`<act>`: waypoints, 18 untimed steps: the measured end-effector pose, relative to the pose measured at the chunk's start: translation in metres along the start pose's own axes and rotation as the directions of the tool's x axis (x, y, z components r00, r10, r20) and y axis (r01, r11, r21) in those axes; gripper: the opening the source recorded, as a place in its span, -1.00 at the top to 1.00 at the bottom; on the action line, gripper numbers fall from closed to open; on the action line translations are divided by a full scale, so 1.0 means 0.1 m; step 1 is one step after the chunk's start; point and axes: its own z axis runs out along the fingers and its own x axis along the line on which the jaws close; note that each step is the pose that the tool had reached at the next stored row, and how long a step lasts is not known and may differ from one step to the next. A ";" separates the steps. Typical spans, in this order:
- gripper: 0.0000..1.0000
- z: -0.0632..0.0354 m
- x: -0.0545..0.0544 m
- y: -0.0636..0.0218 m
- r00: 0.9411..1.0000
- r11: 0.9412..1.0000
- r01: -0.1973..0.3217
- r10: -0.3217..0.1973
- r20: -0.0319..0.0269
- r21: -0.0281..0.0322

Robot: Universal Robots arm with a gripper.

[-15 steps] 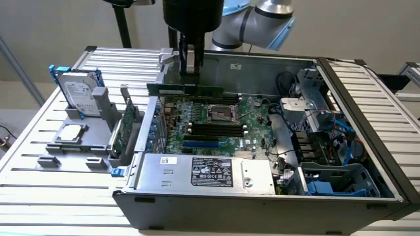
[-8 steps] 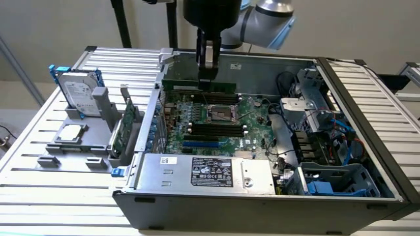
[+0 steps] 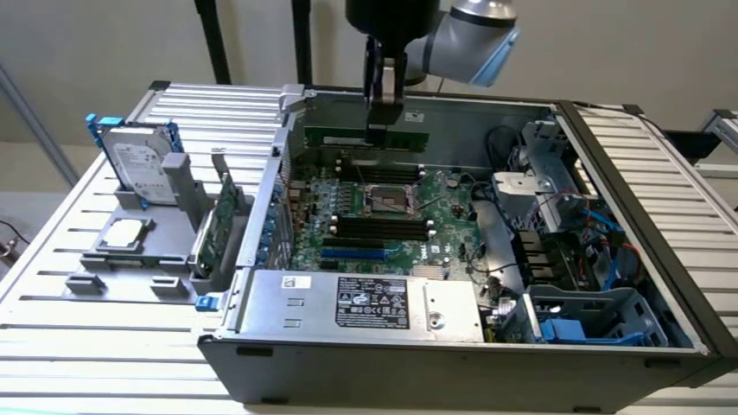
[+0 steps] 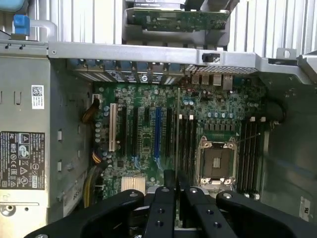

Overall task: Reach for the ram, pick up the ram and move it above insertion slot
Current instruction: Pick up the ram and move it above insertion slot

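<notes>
In the exterior view, the gripper (image 3: 384,130) hangs over the far side of the open computer case (image 3: 645,259). It is pinched tight on the ram (image 3: 365,138), a thin green stick held up on its long edge above the motherboard (image 3: 381,212).

In the wrist view, the ram (image 4: 177,124) shows edge-on between the black fingers (image 4: 166,198), over the memory slots (image 4: 187,144). It looks light, stiff and easy to crack, so holding its flat sides near the middle seems best.

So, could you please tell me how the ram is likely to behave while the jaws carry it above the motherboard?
The ram hangs level and straight from the gripper, so it is probably stiff. It is a thin, narrow stick, so likely light for its length. Held near its middle by slim jaws, it could pivot if bumped, and its edge, seen over the motherboard, looks thin enough to be fragile.
</notes>
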 end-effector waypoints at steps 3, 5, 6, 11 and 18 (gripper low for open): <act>0.73 0.015 -0.11 -0.061 1.000 1.000 0.000 0.000 0.000 0.000; 0.73 0.026 -0.17 -0.095 1.000 1.000 0.000 0.000 -0.001 0.000; 0.73 0.031 -0.20 -0.111 1.000 1.000 0.000 0.000 -0.001 0.000; 0.73 0.060 -0.31 -0.183 1.000 1.000 -0.001 0.001 -0.002 0.000; 0.73 0.093 -0.38 -0.238 1.000 1.000 -0.014 0.014 -0.005 0.001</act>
